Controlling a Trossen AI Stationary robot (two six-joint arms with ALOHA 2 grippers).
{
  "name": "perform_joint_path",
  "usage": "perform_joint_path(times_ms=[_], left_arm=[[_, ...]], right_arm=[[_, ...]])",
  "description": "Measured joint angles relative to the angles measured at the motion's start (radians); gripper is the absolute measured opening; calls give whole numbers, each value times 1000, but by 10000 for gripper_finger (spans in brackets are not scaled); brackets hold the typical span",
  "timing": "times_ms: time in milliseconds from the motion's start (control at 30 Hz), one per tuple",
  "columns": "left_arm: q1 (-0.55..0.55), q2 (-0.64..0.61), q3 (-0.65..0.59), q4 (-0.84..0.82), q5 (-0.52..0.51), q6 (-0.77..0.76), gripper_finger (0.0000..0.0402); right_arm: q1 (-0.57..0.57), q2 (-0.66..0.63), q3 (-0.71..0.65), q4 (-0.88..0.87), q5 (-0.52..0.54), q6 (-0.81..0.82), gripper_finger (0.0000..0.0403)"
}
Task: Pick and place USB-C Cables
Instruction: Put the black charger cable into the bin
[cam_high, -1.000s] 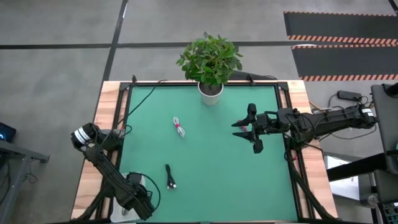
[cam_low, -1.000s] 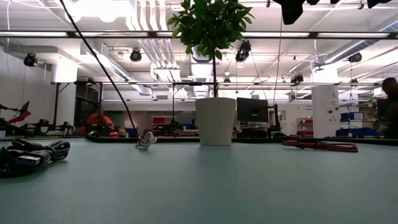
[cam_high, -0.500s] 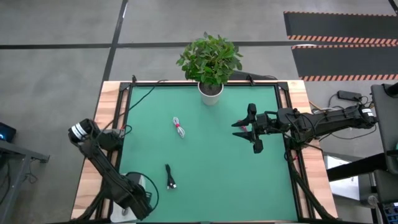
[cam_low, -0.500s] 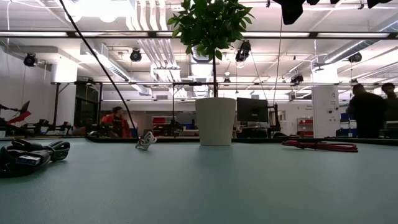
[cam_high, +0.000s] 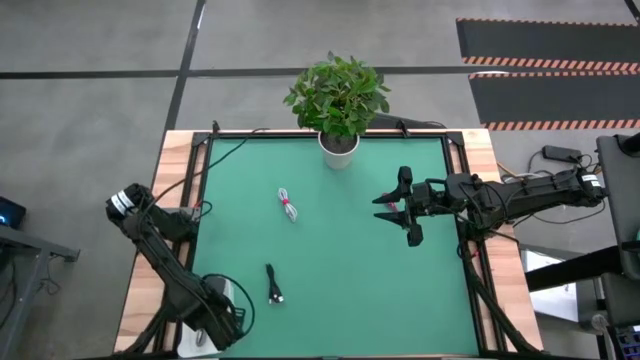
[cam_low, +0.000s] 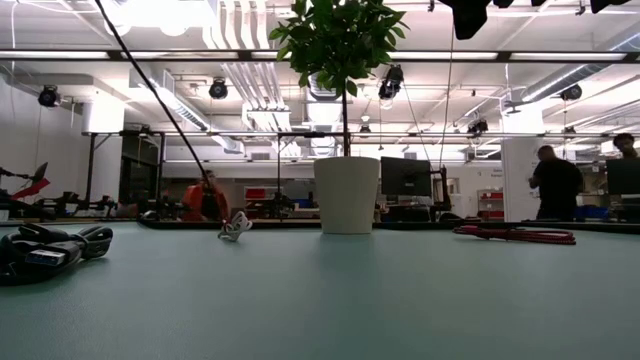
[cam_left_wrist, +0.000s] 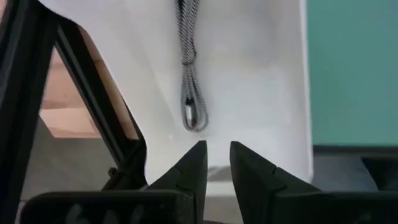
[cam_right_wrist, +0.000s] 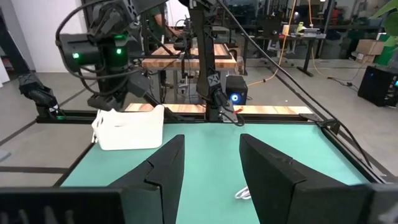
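My left gripper (cam_left_wrist: 216, 163) hovers over the white tray (cam_high: 222, 293) at the table's near left corner, its fingers a narrow gap apart. A grey braided cable (cam_left_wrist: 191, 93) lies in the tray, clear of the fingertips. My right gripper (cam_high: 388, 210) is open, held high over the right half of the mat. The magenta cable (cam_low: 515, 235) lies flat on the mat below it. A white-and-red cable (cam_high: 288, 205) rests mid-mat. The black cable (cam_high: 273, 284) lies near the tray.
A potted plant in a white pot (cam_high: 340, 145) stands at the middle of the far edge. Black arm wiring (cam_high: 215, 160) runs along the mat's left side. A dark frame borders the green mat (cam_high: 340, 270). People move in the room behind the table.
The left arm's upper joint has swung a little toward the table's left and far edges, while its gripper stays over the tray. The right arm and all the cables keep still.
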Motion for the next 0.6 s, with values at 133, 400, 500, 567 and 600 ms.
perform_joint_path(times_ms=[133, 400, 500, 567, 600], left_arm=[[3, 0, 27, 2, -6, 0, 54], [5, 0, 106, 3, -352, 89, 54], [14, 0, 136, 14, -532, 176, 54], [25, 0, 143, 29, -619, 220, 54], [32, 0, 143, 34, -646, 236, 54]], right_arm=[[0, 0, 0, 0, 0, 0, 146], [0, 0, 0, 0, 0, 0, 146], [0, 0, 0, 0, 0, 0, 146], [0, 0, 0, 0, 0, 0, 146], [0, 0, 0, 0, 0, 0, 146]])
